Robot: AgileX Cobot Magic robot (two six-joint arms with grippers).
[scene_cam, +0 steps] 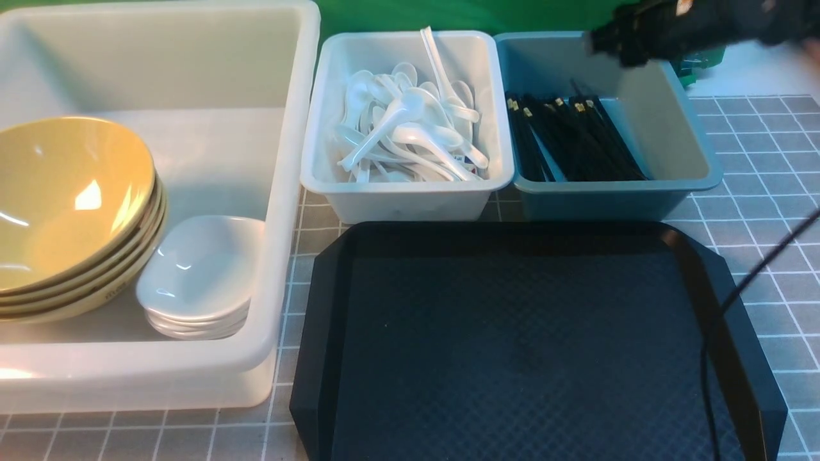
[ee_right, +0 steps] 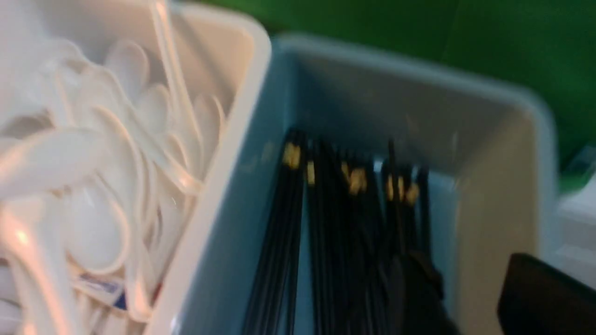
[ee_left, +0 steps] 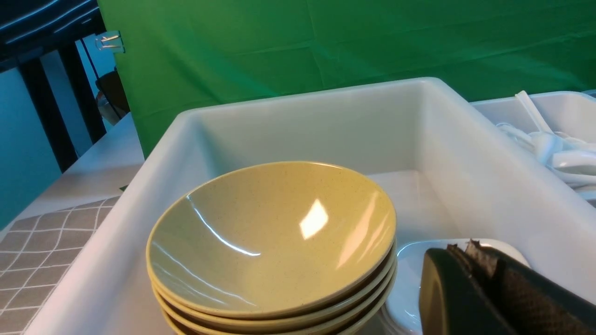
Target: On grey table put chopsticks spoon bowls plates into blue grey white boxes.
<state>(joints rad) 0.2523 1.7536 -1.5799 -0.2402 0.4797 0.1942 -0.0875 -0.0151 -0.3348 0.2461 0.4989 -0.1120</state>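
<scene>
A stack of olive-yellow bowls point(scene_cam: 70, 192) and a stack of white plates point(scene_cam: 198, 269) sit in the large white tub point(scene_cam: 288, 192). Several white spoons point(scene_cam: 410, 128) fill the pale bin point(scene_cam: 314, 128). Black chopsticks point(scene_cam: 576, 137) lie in the blue-grey bin point(scene_cam: 672, 128). My right gripper point(scene_cam: 608, 41), blurred, is above that bin's far right corner. In the right wrist view it point(ee_right: 470, 298) is open and empty over the chopsticks point(ee_right: 344, 232). My left gripper point(ee_left: 465, 249) is shut and empty, well short of the plates point(ee_left: 409, 274) and the bowls point(ee_left: 270, 232). It is out of the front view.
A black diamond-textured tray point(scene_cam: 512, 339) lies in front of the two small bins, with nothing on it. A black cable point(scene_cam: 756, 269) crosses its right side. The grey tiled table point(scene_cam: 762, 192) shows to the right. A green backdrop hangs behind.
</scene>
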